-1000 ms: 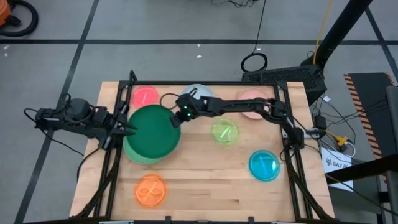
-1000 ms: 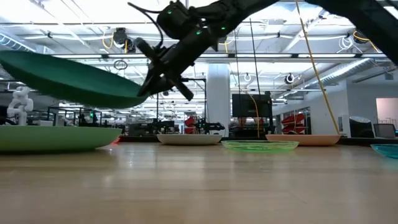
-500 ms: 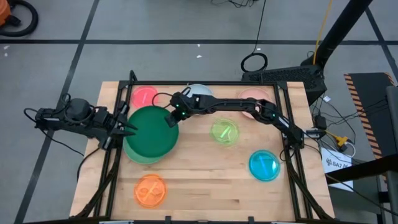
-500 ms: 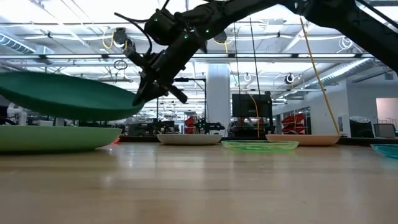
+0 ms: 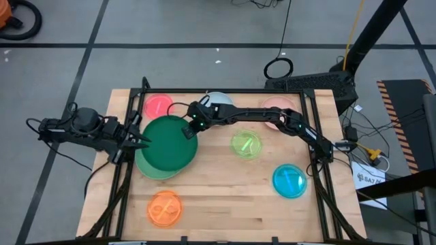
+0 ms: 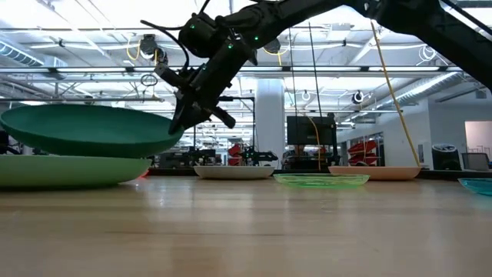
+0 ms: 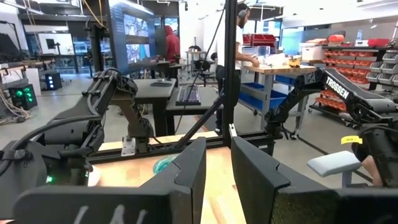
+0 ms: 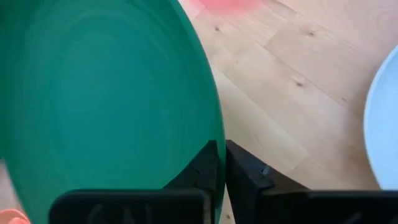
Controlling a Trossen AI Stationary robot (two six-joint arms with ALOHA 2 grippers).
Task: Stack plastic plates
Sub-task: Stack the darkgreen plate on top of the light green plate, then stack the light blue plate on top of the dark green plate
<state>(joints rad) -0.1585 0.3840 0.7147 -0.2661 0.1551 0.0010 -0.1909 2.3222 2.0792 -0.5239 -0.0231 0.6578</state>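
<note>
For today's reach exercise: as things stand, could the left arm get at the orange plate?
Probably yes. The left gripper waits at the table's left edge, holding nothing. The orange plate lies uncovered near the front edge on the same side, and the right gripper, shut on the dark green plate, is not between them.

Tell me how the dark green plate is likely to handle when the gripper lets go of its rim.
The dark green plate, pinched at one edge by the right gripper, keeps its shape, so it is probably stiff and light. It hangs just over the light green plate, so it should nest with little bounce. Smooth plastic may slide slightly off-centre.
</note>
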